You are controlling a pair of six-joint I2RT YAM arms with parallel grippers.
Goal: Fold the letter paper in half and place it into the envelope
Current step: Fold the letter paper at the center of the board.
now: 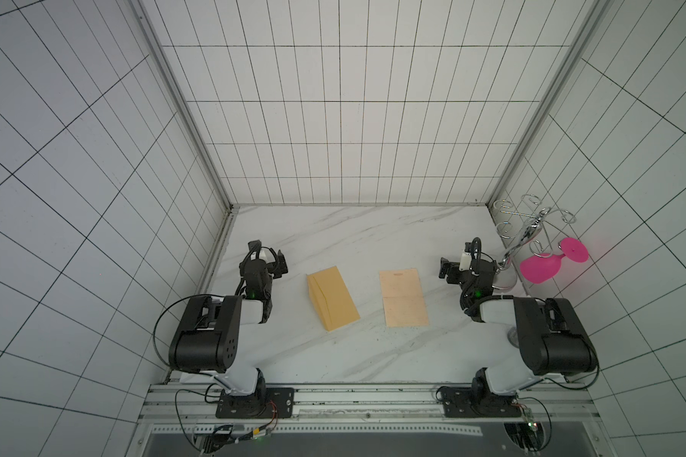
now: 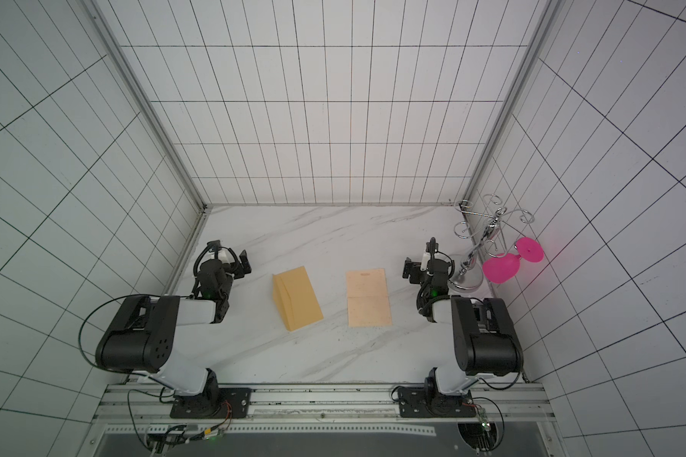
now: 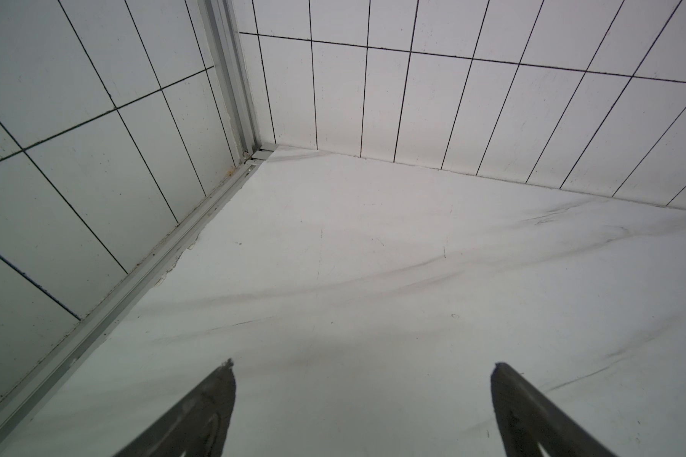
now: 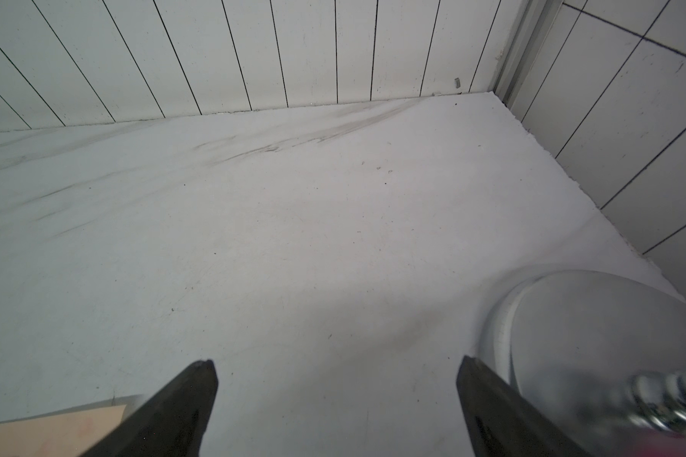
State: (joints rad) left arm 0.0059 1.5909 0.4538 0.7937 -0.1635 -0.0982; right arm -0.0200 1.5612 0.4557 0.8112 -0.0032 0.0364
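With the letter paper (image 1: 403, 297) laid flat and unfolded on the surface (image 1: 333, 356) just beside the envelope (image 1: 332, 297), and the left end effector (image 3: 363, 370) and right end effector (image 4: 337, 364) held empty, jaws apart, the fold is judged unstarted, so a paper edge must be pinched first.

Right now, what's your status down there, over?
Both jaws open, empty. Letter paper flat, not yet folded, apart from envelope. Metal rack close beside right arm.
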